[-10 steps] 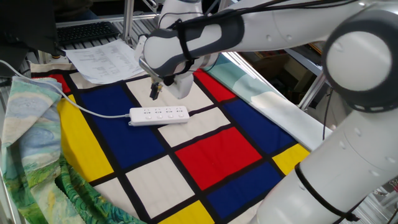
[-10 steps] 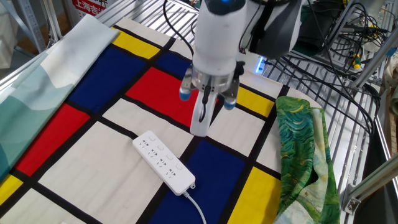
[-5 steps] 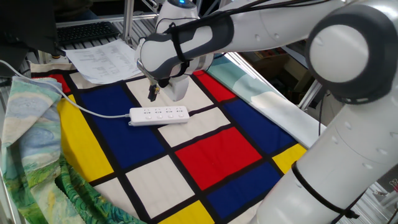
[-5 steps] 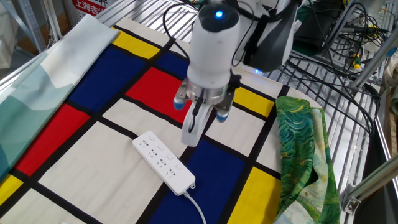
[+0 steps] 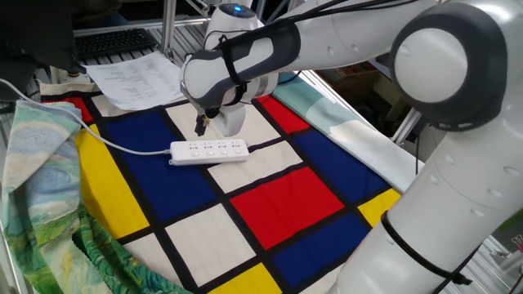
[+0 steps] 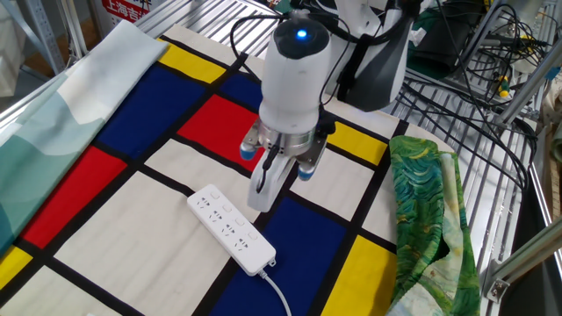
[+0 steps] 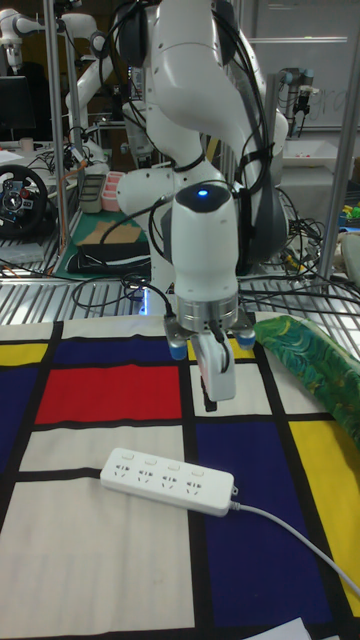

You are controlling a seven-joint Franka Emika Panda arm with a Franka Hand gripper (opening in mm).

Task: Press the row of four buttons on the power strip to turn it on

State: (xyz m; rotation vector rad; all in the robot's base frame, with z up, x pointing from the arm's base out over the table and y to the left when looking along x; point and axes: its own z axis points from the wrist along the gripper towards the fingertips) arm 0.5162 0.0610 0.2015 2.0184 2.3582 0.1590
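Observation:
The white power strip (image 5: pixel 208 151) (image 6: pixel 231 228) (image 7: pixel 167 482) lies flat on white and blue blocks of the colour-block cloth. Its thin cord (image 5: pixel 114 143) (image 7: pixel 290 530) trails off one end. The four buttons (image 7: pixel 160 474) show as a row of small white dots along its top face. My gripper (image 5: pixel 199 126) (image 6: pixel 259 197) (image 7: pixel 213 400) hangs well above and behind the cord half of the strip, not touching it. Its fingers are pressed together into one bar with a dark tip and hold nothing.
A green patterned cloth (image 5: pixel 41 180) (image 6: pixel 426 202) (image 7: pixel 315 370) is bunched at the table's cord side. Paper sheets (image 5: pixel 135 77) and a keyboard (image 5: pixel 114 41) lie beyond the strip. A pale teal cloth (image 5: pixel 343 122) (image 6: pixel 70 96) runs along the opposite edge.
The gripper has come lower and shifted towards the strip's cord end. The strip itself has not moved.

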